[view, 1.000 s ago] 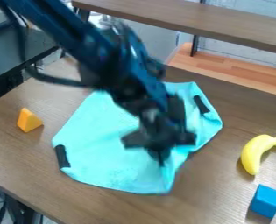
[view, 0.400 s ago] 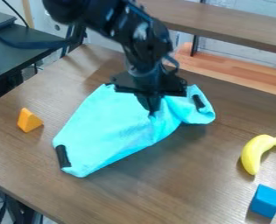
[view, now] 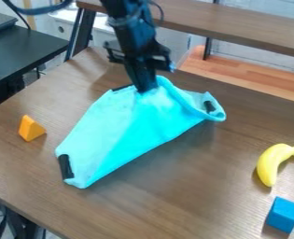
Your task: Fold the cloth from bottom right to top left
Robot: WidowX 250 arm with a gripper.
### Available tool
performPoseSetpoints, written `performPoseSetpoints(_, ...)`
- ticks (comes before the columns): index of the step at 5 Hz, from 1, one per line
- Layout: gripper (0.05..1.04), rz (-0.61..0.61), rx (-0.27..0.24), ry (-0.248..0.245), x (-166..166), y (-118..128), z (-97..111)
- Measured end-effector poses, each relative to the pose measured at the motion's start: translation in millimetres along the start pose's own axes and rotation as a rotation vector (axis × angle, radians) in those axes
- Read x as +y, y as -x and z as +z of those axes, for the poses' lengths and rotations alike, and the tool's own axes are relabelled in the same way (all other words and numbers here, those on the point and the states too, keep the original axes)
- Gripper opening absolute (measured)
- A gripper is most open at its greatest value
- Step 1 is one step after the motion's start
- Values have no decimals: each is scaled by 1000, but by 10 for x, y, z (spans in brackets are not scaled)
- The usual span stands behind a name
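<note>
Across the bench [view: 230,186], you have the cloth [view: 121,135] in the middle, its front side a long slanting fold. Over its upper-left part stands the gripper [view: 146,88], jaws together and clamped on the fabric, probably to bring the folded-over corner to the top left. You're near the bench's far edge, so lift gently before backing out. Sideways you should have room: the banana [view: 274,163] and blue block [view: 282,214] sit well apart, right; the orange wedge [view: 31,128], left.
</note>
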State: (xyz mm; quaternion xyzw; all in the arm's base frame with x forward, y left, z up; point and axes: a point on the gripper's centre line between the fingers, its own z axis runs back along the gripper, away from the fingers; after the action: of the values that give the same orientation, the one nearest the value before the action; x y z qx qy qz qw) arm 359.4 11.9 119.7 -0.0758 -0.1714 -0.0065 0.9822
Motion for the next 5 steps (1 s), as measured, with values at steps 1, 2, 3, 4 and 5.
performPoseSetpoints(1, 49, -159, 112, 46, 182, -101, 67)
performPoseSetpoints(2, 49, -287, 194, 20, 297, -198, 122)
performPoseSetpoints(3, 49, -347, 234, -51, 434, -230, 152)
performPoseSetpoints(4, 49, -380, 204, -92, 526, -290, 164)
performPoseSetpoints(5, 49, -299, 35, -33, 790, -282, -28)
